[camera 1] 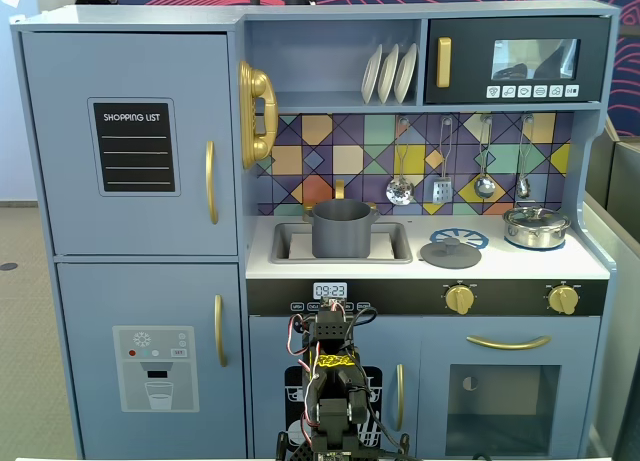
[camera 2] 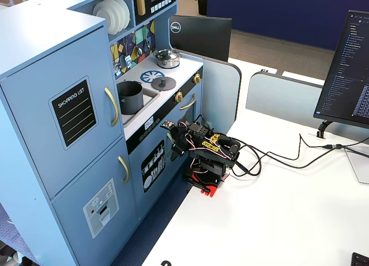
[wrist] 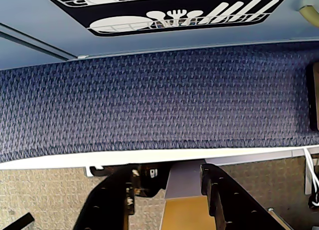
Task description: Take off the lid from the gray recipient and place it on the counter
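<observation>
Gray lid [camera 1: 450, 252] lying flat on counter [camera 1: 590, 264] beside open gray pot [camera 1: 341, 228]; claw [wrist: 168, 182] parted, empty, folded low; risk: nudging lid on any return reach.

**Folded arm and lid leave key details out of sight**

The gray recipient [camera 1: 342, 229] stands in the sink near the counter's [camera 1: 520, 264] rear-left corner, its lower wall visible inside the sink rim in both fixed views. The lid [camera 1: 451, 251], at the counter's middle beside the burner print, covers part of that print. The arm's base is cut off by the bottom edge in a fixed view. In the wrist view the gripper [wrist: 168, 176] is cropped at the bottom edge; its fingertips appear apart with nothing between them.
</observation>
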